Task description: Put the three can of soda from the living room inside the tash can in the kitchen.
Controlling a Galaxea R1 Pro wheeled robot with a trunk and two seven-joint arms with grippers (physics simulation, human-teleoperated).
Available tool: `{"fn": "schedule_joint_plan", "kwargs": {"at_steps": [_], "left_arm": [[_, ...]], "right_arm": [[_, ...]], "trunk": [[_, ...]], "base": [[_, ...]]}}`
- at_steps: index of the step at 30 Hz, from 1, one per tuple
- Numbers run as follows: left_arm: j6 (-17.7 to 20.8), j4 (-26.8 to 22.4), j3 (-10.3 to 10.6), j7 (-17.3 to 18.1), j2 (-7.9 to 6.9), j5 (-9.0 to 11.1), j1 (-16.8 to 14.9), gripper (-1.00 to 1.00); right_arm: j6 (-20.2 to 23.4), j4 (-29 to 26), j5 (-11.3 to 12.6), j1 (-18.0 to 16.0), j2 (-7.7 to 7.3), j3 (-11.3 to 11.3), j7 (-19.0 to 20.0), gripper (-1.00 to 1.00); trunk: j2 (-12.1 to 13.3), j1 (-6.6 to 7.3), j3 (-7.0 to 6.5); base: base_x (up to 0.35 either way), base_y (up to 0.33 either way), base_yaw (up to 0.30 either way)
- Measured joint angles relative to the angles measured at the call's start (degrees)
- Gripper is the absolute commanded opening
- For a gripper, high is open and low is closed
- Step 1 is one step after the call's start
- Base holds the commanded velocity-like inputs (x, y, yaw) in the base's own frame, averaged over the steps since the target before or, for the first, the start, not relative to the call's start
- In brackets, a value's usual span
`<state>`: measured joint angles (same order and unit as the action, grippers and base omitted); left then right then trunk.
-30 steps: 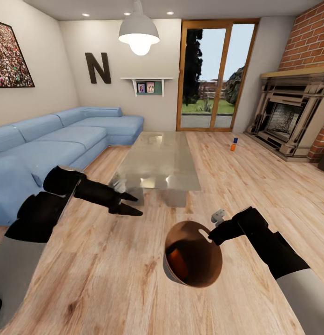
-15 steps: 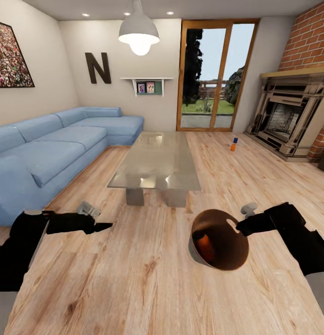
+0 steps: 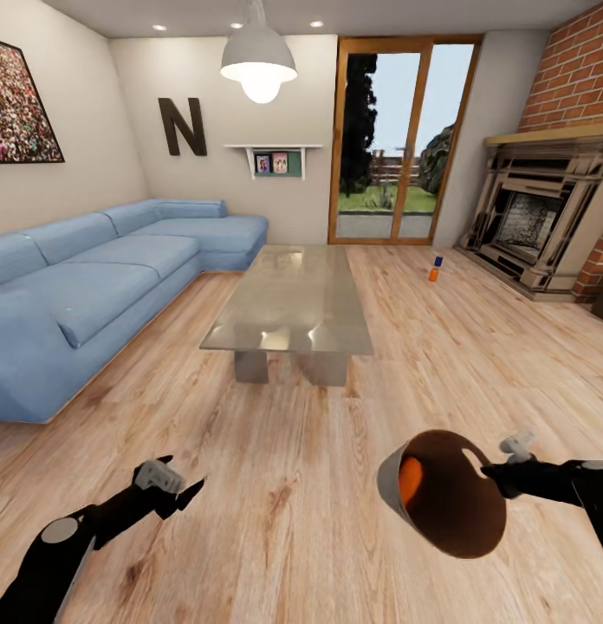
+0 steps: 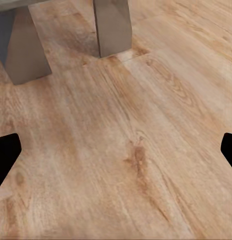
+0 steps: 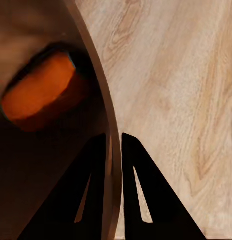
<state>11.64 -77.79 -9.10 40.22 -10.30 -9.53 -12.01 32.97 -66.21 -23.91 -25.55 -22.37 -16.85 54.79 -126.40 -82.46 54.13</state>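
Observation:
The tash can point(image 3: 453, 520), light grey outside and brown inside, hangs tilted above the wood floor at the lower right, its mouth turned toward me. My right gripper point(image 3: 494, 473) is shut on its rim; in the right wrist view the gripper point(image 5: 114, 150) has one finger on each side of the rim point(image 5: 98, 75). One orange can of soda point(image 3: 409, 482) lies inside the bin point(image 5: 38, 95). An orange can and a dark blue can point(image 3: 435, 269) stand together on the floor near the fireplace. My left gripper point(image 3: 184, 475) hovers open and empty over the floor point(image 4: 116, 150).
A glass-topped low table point(image 3: 293, 299) stands ahead in the middle, its legs point(image 4: 113, 25) close to my left gripper. A light-blue corner sofa point(image 3: 94, 286) runs along the left. The brick-backed fireplace point(image 3: 544, 217) is at the right, glass doors point(image 3: 401, 139) behind.
Both arms have dropped lower and spread outward. The bin moved right and down with the right gripper, with the orange can still inside. The left arm pulled back to the lower left.

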Motion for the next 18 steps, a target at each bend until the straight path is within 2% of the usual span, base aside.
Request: {"fn": "schedule_joint_plan", "kwargs": {"at_steps": [1, 3, 5, 7, 9, 13, 16, 18], "left_arm": [[-2.07, 1.62, -0.22, -1.59, 0.35, 0.03, 0.33, 1.00], [-5.12, 5.04, -0.58, -3.95, 0.72, 0.07, 0.66, 1.00], [-6.00, 6.60, -0.70, -4.63, 0.82, 0.09, 0.72, 1.00], [-6.89, 9.08, -0.89, -5.29, 0.86, 0.12, 0.78, 1.00], [-8.06, 12.84, -1.47, -5.97, 0.89, 0.13, 0.79, 1.00], [-10.00, 16.82, -1.93, -8.16, 0.96, 0.12, 0.77, 1.00], [-10.58, 18.07, -2.03, -9.12, 0.97, 0.12, 0.77, 1.00], [-11.58, 20.13, -2.09, -9.83, 1.04, 0.17, 0.75, 1.00]], "right_arm": [[-2.78, 0.61, -0.78, 0.66, 0.05, -0.25, -0.57, -1.00], [-8.95, 3.29, 0.46, 1.39, 0.31, -2.66, -1.45, -1.00], [-11.45, 3.82, 1.26, 1.57, 0.77, -4.77, -1.55, -1.00], [-14.81, 4.52, 0.85, 1.94, 1.67, -8.69, -1.79, -1.00], [-19.61, 5.36, 0.83, 3.28, 2.87, -13.80, -1.79, -1.00], [-28.11, 8.17, 1.26, 4.75, 4.64, -17.92, -1.89, -1.00], [-30.12, 9.83, 0.73, 5.03, 4.98, -19.99, -2.05, -1.00], [-33.10, 11.80, 1.07, 5.11, 5.12, -23.65, -2.13, -1.00]], "trunk": [[0.00, 0.00, 0.00], [0.00, 0.00, 0.00], [0.00, 0.00, -0.01], [0.00, 0.00, -0.01], [0.00, 0.00, -0.01], [0.00, 0.00, -0.01], [0.00, 0.00, 0.00], [0.00, 0.00, 0.00]], "base": [[0.000, 0.000, 0.000], [0.000, 0.000, 0.000], [0.000, 0.000, 0.000], [0.000, 0.000, 0.000], [0.000, 0.000, 0.000], [0.000, 0.000, 0.000], [0.000, 0.000, 0.000], [0.000, 0.000, 0.000]]}}
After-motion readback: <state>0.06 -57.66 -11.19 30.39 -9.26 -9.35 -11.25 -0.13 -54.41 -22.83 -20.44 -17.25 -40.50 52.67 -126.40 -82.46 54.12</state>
